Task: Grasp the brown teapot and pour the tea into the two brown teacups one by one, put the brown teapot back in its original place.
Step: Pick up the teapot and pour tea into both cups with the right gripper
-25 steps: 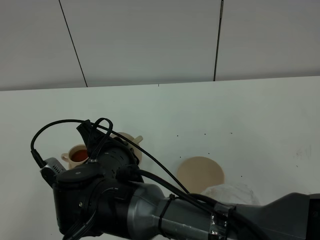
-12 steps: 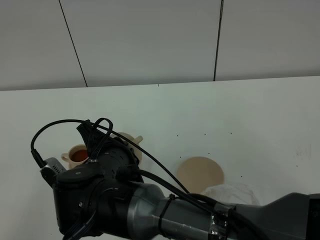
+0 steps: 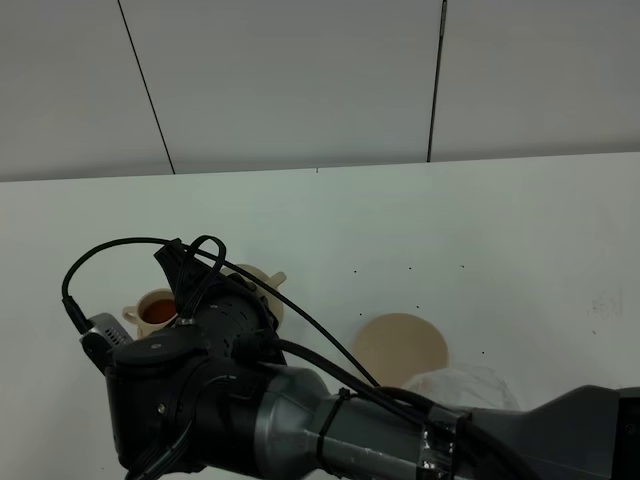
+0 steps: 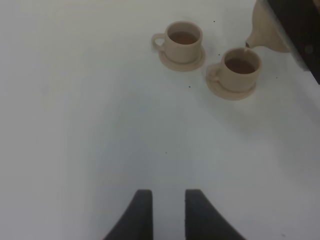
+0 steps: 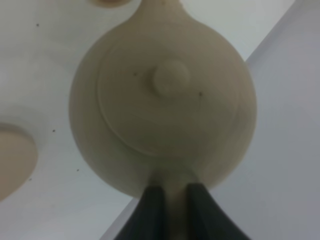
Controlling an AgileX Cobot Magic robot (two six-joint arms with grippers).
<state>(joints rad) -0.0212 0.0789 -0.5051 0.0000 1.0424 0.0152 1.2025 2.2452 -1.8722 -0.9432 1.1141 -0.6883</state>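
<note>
The right arm reaches low across the white bench toward its left side, its gripper (image 5: 169,197) clamped on the loop handle of the round tan clay teapot (image 5: 162,100), held tipped with its spout just above one of two small tan clay teacups (image 4: 241,67). The left gripper (image 4: 164,207) hovers narrowly parted, holding nothing. The wide flat tan clay saucer (image 3: 400,346) sits bare on the bench, right of the teacups.

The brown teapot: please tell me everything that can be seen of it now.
The brown teapot is round and squat, of matte tan clay as it looks, with a flat lid bearing a small knob. The right gripper is shut on its handle and holds it above the table. In the left wrist view its short spout hangs just over the rim of one teacup that already holds tea. No stream shows.
</note>
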